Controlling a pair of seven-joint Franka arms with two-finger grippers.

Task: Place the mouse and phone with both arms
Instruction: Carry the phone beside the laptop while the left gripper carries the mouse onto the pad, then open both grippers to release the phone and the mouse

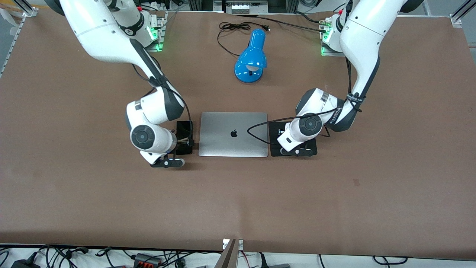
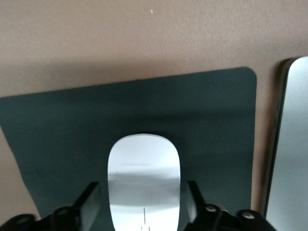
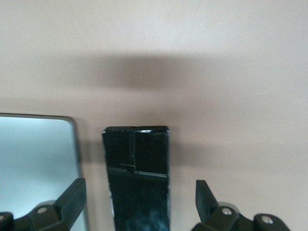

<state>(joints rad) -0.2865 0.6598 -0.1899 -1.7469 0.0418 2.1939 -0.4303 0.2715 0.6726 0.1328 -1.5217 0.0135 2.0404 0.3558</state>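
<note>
Left hand (image 2: 143, 211) spread about mouse (image 2: 143, 178) on pad (image 2: 57, 130); right hand (image 3: 139, 202) wide open, empty, straddling phone (image 3: 137, 178)

My fingers (image 3: 72, 199) stand spread apart, clear of the phone (image 3: 138, 178) lying between them beside the laptop (image 3: 36, 168).

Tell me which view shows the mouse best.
The left wrist view: the mouse fills its middle, lying on the black pad between the left gripper fingers. In the front view the left arm hides it. The right wrist view shows only the phone and part of the laptop.
</note>
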